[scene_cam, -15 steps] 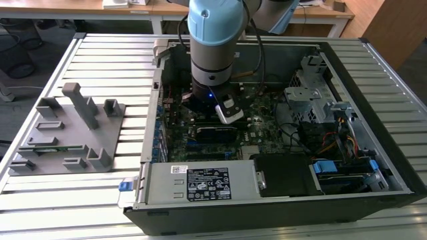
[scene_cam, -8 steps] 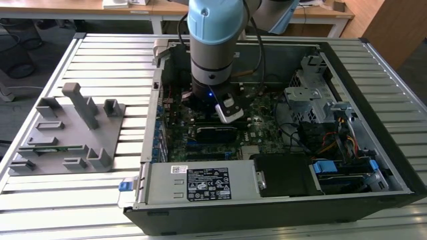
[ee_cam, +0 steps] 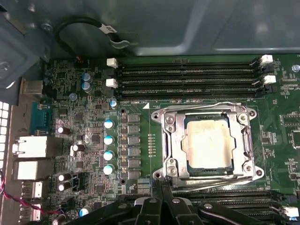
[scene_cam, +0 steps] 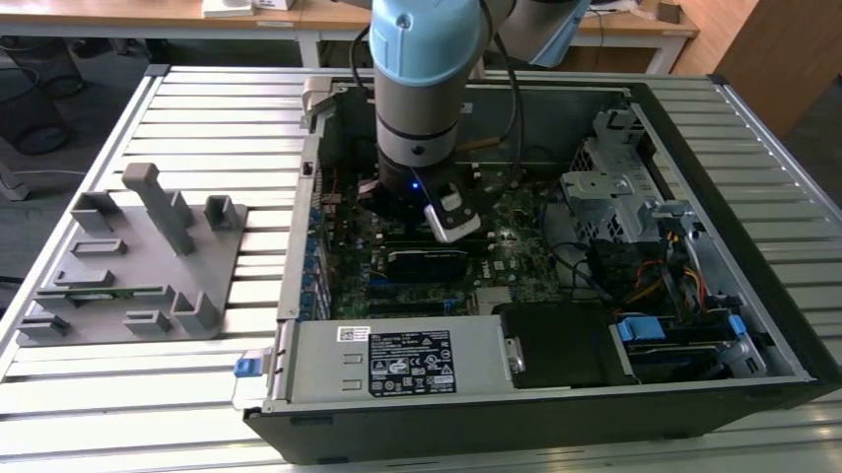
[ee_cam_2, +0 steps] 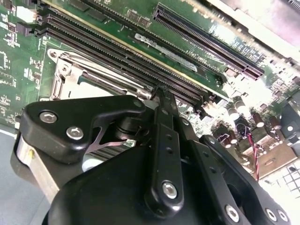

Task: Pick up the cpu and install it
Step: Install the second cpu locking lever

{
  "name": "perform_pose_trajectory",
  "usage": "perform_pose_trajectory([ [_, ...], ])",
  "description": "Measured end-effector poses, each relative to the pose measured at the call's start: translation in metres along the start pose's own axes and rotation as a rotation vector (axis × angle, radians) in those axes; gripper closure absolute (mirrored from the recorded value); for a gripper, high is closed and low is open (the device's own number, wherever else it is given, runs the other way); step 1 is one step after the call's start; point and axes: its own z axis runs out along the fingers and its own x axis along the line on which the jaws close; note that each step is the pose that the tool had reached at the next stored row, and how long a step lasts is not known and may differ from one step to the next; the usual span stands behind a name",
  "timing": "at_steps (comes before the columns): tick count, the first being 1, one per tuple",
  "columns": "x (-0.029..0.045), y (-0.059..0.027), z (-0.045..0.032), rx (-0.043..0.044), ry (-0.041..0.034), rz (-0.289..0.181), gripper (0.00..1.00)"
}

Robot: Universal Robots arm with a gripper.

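- We see the gripper (ee_cam: 161,187) low inside the open computer case (scene_cam: 736,286), hanging just over the motherboard (ee_cam: 84,93); in the first wrist view its black finger links meet at a narrow tip beside the socket frame (ee_cam: 208,140).
- In the second wrist view the fingers (ee_cam_2: 164,117) look drawn together to one thin tip, with nothing visible between them.
- We count one cpu (ee_cam: 207,143): a flat square chip with a dull silver, slightly stained metal top and a thin darker rim. It lies flat in the socket, inside the metal frame, which borders it on all four sides. The gripper tip is near the frame's edge, apart from the chip.
- Next to the socket we count four long black memory slots (ee_cam: 187,79), with white or black latches at their ends. More dark slots lie on the socket's other side, partly hidden by the gripper.
- Four small blue-topped capacitors (ee_cam: 108,146) stand in a row just beside the socket.
- In the exterior view the case lies open on a slatted metal table (scene_cam: 197,108), and the arm (scene_cam: 418,89) reaches straight down into it.
- On the exterior view's left, one grey fixture tray (scene_cam: 138,261) rests on the table beside the case; what its compartments hold we cannot tell.
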Motion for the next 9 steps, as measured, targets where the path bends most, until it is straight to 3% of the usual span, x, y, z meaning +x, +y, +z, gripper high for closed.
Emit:
perform_pose_trajectory([
  [9,-0.0003,-0.0067,-0.0013,0.0001,0.0001,0.0,0.89],
])
